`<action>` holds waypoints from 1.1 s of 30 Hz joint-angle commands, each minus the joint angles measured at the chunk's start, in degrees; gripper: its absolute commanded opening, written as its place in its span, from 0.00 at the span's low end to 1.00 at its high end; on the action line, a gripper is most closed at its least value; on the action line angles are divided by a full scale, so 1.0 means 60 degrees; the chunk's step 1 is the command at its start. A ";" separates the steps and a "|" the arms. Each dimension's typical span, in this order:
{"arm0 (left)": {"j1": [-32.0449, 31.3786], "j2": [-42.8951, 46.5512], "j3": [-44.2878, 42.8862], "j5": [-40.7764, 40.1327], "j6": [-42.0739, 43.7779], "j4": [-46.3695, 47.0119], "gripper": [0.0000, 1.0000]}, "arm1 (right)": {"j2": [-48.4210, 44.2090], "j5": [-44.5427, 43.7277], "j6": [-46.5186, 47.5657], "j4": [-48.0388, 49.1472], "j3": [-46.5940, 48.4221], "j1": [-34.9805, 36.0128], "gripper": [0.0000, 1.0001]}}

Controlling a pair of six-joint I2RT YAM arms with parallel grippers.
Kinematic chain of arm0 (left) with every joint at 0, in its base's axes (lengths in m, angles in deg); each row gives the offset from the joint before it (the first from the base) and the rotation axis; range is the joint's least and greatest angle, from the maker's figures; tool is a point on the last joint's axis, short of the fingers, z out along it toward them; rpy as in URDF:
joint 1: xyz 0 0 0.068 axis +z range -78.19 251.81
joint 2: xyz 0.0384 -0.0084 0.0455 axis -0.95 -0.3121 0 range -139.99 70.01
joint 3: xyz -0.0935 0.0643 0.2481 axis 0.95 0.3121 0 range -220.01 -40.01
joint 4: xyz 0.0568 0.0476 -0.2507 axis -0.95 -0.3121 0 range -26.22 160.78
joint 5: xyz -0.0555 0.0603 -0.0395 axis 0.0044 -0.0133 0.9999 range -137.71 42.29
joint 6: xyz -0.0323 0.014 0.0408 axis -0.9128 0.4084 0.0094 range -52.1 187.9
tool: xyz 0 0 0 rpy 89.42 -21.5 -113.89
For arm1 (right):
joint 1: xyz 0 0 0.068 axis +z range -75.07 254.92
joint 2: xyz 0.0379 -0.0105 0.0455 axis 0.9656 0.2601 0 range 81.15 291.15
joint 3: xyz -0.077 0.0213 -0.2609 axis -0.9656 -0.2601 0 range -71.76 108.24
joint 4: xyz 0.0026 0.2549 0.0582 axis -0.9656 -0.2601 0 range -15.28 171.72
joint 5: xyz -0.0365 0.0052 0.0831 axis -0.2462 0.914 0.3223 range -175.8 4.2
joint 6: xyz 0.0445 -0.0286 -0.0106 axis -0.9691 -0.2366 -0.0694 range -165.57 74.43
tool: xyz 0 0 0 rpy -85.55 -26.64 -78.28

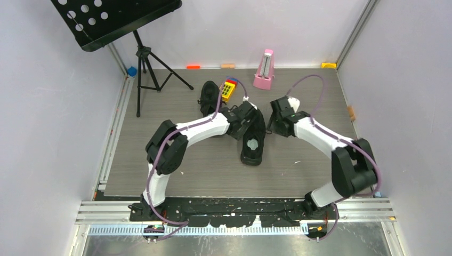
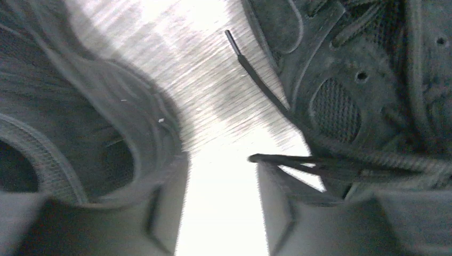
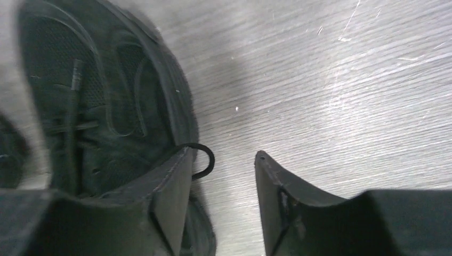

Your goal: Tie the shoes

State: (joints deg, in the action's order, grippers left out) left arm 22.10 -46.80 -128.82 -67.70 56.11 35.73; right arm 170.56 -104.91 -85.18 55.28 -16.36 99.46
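Overhead, both shoes [image 1: 253, 141], wrist-only, lace loop [image 3: 205, 160] by right claw [image 3: 223, 154]

Pale lilac walls [image 1: 224, 26] close in a grey wood-grain tabletop [image 1: 213, 170], brightly lit from above. Well to the left of the left gripper [image 1: 249, 114] stands a black perforated music stand on a tripod [image 1: 133, 13]. Just beyond the gripper, a pink pyramid metronome [image 1: 264, 69] sits by the back wall.
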 commanded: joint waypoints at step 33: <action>0.7810 0.9237 1.0643 0.0747 -0.0856 0.8674 1.00 | -0.6163 -0.1146 0.4425 0.7711 -0.5468 -0.3221 0.92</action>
State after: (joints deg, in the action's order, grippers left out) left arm 68.63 12.32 -67.23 -62.60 48.83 70.66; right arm 128.31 -112.76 -65.75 88.85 -49.87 81.19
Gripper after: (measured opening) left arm 0.994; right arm 0.914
